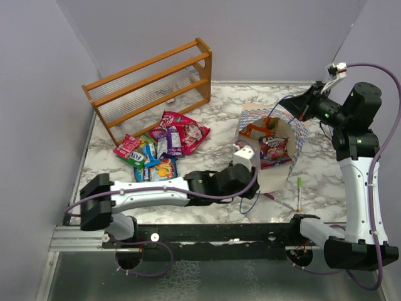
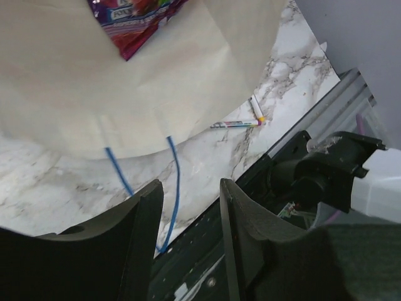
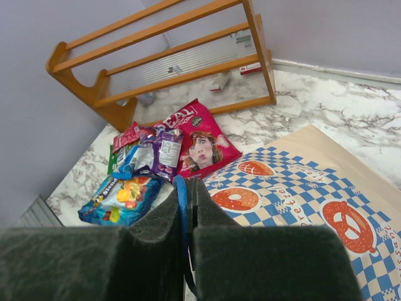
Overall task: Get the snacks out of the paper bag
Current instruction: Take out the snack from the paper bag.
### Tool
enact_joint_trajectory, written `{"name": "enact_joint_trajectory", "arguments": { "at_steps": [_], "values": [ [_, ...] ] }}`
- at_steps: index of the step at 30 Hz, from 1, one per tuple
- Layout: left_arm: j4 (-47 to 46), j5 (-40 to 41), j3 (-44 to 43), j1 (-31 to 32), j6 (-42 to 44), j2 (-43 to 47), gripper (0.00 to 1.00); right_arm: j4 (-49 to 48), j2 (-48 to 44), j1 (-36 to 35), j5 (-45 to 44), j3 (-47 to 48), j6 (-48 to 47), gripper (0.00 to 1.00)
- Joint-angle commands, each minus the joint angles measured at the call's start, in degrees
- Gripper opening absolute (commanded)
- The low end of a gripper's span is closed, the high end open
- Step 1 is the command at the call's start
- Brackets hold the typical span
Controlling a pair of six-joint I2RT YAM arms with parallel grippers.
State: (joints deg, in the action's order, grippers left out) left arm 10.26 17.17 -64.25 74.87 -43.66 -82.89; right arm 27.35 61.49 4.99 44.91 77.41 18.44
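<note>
- Right gripper point(image 3: 186, 191): pinching paper bag point(image 1: 274, 179) by its cord handle point(image 3: 182, 213), propping the mouth open.
- Left gripper point(image 2: 191, 191): spread, empty, hovering at bag's mouth, facing the snack packet point(image 1: 274, 149) inside.

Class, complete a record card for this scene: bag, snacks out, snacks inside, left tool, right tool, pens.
bag: lying down, mouth facing the arms
snacks out: piled left of the bag, near the rack
snacks inside: at least two visible
left tool: open, empty, at the bag's mouth
right tool: shut on the bag's blue handle
pens: two, on the table by the bag
</note>
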Motion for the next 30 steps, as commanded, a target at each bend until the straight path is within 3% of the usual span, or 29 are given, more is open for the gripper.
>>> {"name": "enact_joint_trajectory", "arguments": {
  "at_steps": [1, 6, 12, 20, 25, 30],
  "values": [
    [1.8, 12.2, -9.8, 3.1, -0.4, -10.4, 0.44, -1.6, -1.1, 0.2, 1.8, 0.3, 1.0, 0.01],
    [2.1, 12.7, -19.4, 1.9, 1.9, -22.2, 0.41, -1.2, -1.2, 0.2, 2.5, 1.7, 1.6, 0.01],
    [0.3, 8.9, -27.1, -1.5, 1.6, -31.7, 0.26, -1.4, -1.8, 0.2, 3.0, 1.5, 2.1, 0.01],
    [-3.6, 7.7, -30.3, -5.6, 1.8, -39.4, 0.20, -1.6, -2.0, 0.1, 3.5, 1.5, 2.5, 0.01],
    [-3.8, 6.1, -35.1, -7.0, 3.2, -44.6, 0.22, -1.9, -2.1, 0.2, 4.3, 1.6, 3.1, 0.01],
    [-1.2, 6.1, -43.1, -9.0, 5.1, -50.3, 0.40, -1.8, -2.2, 0.1, 4.6, 1.8, 3.2, 0.01]
  ]
}}
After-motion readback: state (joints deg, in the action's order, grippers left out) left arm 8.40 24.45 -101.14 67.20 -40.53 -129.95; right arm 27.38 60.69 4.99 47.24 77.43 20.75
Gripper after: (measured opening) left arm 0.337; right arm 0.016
